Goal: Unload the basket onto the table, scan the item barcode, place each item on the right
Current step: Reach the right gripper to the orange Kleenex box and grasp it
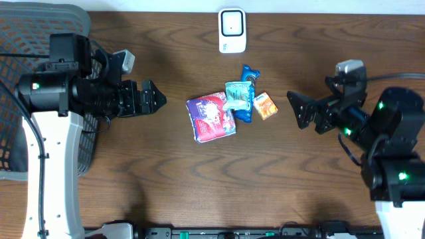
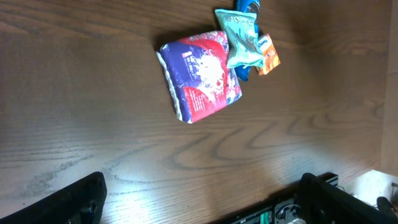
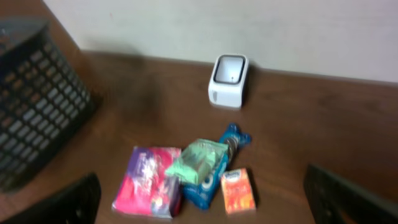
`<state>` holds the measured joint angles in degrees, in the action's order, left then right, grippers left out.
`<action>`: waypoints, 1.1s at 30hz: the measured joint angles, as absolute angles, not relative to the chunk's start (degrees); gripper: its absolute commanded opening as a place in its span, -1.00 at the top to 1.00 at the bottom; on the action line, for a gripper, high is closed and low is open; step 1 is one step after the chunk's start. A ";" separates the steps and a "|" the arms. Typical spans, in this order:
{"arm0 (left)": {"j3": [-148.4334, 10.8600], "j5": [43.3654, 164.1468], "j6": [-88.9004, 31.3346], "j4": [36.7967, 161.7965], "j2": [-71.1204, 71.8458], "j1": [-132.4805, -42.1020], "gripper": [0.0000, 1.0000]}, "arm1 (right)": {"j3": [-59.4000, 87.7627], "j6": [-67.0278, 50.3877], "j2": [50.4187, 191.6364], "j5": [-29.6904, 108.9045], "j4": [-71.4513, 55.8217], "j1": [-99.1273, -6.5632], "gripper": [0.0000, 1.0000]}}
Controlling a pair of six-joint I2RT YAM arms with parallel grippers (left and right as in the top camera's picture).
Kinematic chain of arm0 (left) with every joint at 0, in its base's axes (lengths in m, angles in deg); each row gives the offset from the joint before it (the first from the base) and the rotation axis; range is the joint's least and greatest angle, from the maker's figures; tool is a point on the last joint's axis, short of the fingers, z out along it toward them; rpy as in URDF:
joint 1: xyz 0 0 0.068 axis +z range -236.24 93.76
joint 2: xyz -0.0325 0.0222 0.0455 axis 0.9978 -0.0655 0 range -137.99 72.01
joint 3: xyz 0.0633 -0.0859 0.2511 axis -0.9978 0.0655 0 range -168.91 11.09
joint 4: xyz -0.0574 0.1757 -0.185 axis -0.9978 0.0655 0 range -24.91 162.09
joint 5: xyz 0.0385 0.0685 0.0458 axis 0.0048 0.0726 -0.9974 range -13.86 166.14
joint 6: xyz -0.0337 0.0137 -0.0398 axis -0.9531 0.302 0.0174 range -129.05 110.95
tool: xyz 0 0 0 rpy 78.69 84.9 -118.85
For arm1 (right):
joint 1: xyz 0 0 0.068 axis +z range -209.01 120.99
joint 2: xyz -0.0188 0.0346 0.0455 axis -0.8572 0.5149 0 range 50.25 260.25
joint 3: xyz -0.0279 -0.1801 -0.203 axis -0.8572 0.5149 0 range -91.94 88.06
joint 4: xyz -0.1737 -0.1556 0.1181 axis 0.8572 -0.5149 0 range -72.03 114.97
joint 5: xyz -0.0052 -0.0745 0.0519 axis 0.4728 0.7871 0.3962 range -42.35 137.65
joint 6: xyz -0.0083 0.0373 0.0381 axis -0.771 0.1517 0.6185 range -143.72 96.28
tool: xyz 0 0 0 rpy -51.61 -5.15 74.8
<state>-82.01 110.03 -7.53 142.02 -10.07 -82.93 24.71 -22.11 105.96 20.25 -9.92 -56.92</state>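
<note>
Two claws hang over the dark, wavy-grained wooden table [image 1: 166, 186], facing each other with jaws spread wide and nothing between them: the left gripper [image 1: 158, 97] and the right gripper [image 1: 294, 109]. Between them, mid-table, four small packages lie bunched together. Nearest is a glossy, pillow-like purple-and-red packet [image 1: 211, 117], roughly square and turned slightly askew. Against its far right corner lies a crinkled mint-green pouch [image 1: 238, 96], resting on a long blue packet [image 1: 246, 114] whose long axis runs near to far, pointing roughly at the scanner. Just right of that sits a small orange box [image 1: 265, 105], rectangular and tilted. Farther back, apart from the cluster, stands the white rounded scanner [image 1: 232, 30] with a dark-framed window. A black mesh basket [image 1: 13, 73] stands at the left edge, and a plain pale wall [image 3: 186, 25] closes the back.
</note>
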 measured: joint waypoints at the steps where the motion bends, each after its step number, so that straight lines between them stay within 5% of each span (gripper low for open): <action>1: -82.01 110.03 -7.53 142.02 -10.07 -82.93 -0.96 | 23.48 -22.29 106.96 19.86 -11.21 -56.92 -0.99; 13: -82.01 110.03 -7.53 141.99 -10.10 -82.93 -0.96 | 22.32 -18.81 114.24 7.88 -16.39 -56.40 -0.95; 25: -82.01 110.03 -7.53 142.04 -10.07 -82.93 -0.96 | 9.23 -13.74 127.81 25.43 -38.19 -49.49 -0.99; 33: -82.01 110.03 -7.51 142.02 -10.07 -82.93 -0.95 | 7.11 -13.48 139.49 19.86 -31.74 -49.29 -0.99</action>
<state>-82.01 110.03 -7.51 142.02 -10.07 -82.93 7.11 -13.48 139.49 19.86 -31.74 -49.29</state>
